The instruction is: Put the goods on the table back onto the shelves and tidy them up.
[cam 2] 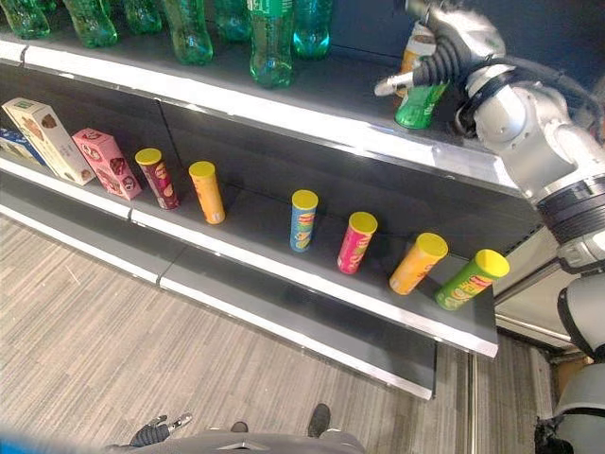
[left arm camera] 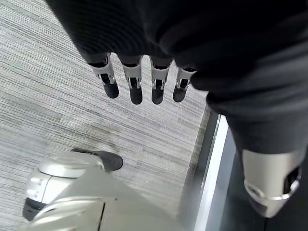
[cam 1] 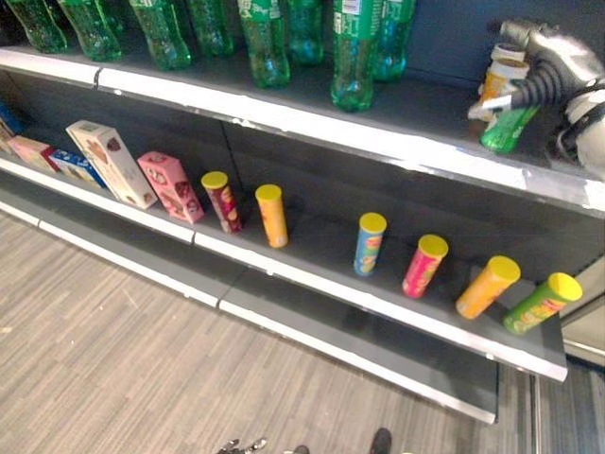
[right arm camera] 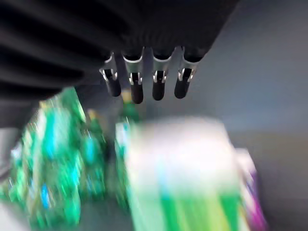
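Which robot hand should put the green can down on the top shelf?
The right robot hand. It is up at the top shelf by the green can. The left robot hand hangs low over the floor.

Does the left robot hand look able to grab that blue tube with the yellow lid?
Probably not as things stand: the left robot hand hangs low over the grey floor, fingers straight, well short of the blue yellow-lidded tube standing on the middle shelf. Nothing blocks that tube.
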{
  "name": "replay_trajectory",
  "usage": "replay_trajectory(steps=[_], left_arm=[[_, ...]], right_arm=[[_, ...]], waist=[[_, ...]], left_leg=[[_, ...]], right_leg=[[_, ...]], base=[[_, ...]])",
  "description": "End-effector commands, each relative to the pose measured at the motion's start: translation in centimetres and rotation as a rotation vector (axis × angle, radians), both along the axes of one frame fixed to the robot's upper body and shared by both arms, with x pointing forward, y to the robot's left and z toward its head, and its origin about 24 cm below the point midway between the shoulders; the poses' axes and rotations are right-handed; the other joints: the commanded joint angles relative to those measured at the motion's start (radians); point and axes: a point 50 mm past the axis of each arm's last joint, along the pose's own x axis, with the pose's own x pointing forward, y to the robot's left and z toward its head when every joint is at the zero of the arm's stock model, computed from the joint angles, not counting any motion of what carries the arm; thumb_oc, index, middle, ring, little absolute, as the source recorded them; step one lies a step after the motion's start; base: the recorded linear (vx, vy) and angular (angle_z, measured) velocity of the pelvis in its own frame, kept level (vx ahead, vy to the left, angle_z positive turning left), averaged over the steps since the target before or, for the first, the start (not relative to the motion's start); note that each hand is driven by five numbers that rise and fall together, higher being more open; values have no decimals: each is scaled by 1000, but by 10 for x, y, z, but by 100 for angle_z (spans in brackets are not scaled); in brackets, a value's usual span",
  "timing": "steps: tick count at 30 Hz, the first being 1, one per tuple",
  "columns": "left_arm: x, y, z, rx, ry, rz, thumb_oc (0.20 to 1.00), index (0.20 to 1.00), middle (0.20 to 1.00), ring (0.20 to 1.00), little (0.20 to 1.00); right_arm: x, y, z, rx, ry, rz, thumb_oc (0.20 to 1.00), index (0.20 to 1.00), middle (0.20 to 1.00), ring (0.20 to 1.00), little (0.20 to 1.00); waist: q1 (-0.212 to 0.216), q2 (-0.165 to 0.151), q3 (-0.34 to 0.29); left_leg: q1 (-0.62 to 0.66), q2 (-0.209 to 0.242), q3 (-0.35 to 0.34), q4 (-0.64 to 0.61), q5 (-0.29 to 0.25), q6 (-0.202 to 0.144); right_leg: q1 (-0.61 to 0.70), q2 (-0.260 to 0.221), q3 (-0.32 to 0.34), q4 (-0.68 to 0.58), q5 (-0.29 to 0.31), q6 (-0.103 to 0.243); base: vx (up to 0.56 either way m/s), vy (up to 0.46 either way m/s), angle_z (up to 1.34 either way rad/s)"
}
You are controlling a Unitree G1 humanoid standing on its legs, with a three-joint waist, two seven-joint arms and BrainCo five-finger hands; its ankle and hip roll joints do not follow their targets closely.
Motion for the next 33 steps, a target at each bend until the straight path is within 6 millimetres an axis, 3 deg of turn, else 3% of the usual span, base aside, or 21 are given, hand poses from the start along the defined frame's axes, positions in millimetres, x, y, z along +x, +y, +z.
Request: replay_trajectory(steps=[1,5,13,18,23,28,29,31,32,33], left_arm=[[7,18,5,56,-10,9,1000,1000,1000,1000,1000],[6,16,4,53,-5,19,1000,1000,1000,1000,1000],[9,14,5,48,-20,6,1000,1000,1000,1000,1000],[13,14,6,45,-33,-12,1000,1000,1000,1000,1000],[20,9,7,37,-43,-93,1000,1000,1000,1000,1000],[32,14,11,54,-74,-142,1000,1000,1000,1000,1000],[39,20,15,77,-93,-155,1000,1000,1000,1000,1000],[47,26,20,98,-115,-168,1000,1000,1000,1000,1000],[47,26,20,99,-115,-168,1000,1000,1000,1000,1000],[52,29,23,102,-132,-169,1000,1000,1000,1000,1000]], right_arm=[[-21,-4,29,36,-172,22,1000,1000,1000,1000,1000],[-53,-15,37,60,-302,52,1000,1000,1000,1000,1000],[-76,-34,25,57,-348,9,1000,1000,1000,1000,1000],[-83,-45,7,95,-311,0,1000,1000,1000,1000,1000],[-86,-53,-21,144,-227,-1,1000,1000,1000,1000,1000],[-89,-59,-38,176,-183,-14,1000,1000,1000,1000,1000],[-88,-58,-42,185,-170,-3,1000,1000,1000,1000,1000],[-88,-52,-45,187,-161,31,1000,1000,1000,1000,1000],[-88,-52,-45,188,-162,31,1000,1000,1000,1000,1000],[-87,-45,-49,192,-143,74,1000,1000,1000,1000,1000]], waist=[[0,-76,-39],[-20,-74,-45],[-53,-76,-47],[-73,-72,-44],[-124,-59,-18],[-160,-61,10],[-167,-57,37],[-163,-42,58],[-163,-45,57],[-155,-32,63]], left_leg=[[-14,36,58,2,-44,-27],[-6,34,71,3,-55,-21],[-1,19,98,13,-67,-7],[2,-3,116,35,-98,13],[-7,-43,137,41,-108,44],[-12,-62,199,25,-101,64],[-15,-61,235,25,-100,68],[-29,-45,283,32,-90,68],[-34,-47,283,32,-86,68],[-42,-30,323,41,-81,67]], right_leg=[[53,-107,83,76,-143,110],[51,-110,98,74,-140,115],[23,-122,146,73,-115,130],[-9,-129,210,77,-100,144],[-76,-140,288,96,-65,168],[-149,-129,351,103,-12,192],[-189,-121,343,128,9,204],[-204,-139,244,159,-7,197],[-207,-141,245,157,-3,197],[-190,-164,169,188,-38,176]], base=[[6,31,-1],[0,41,-11],[-25,54,-17],[-26,97,-42],[-67,150,-41],[-102,111,-62],[-206,86,-68],[-169,38,-82],[-167,17,-144],[-162,6,-136]])
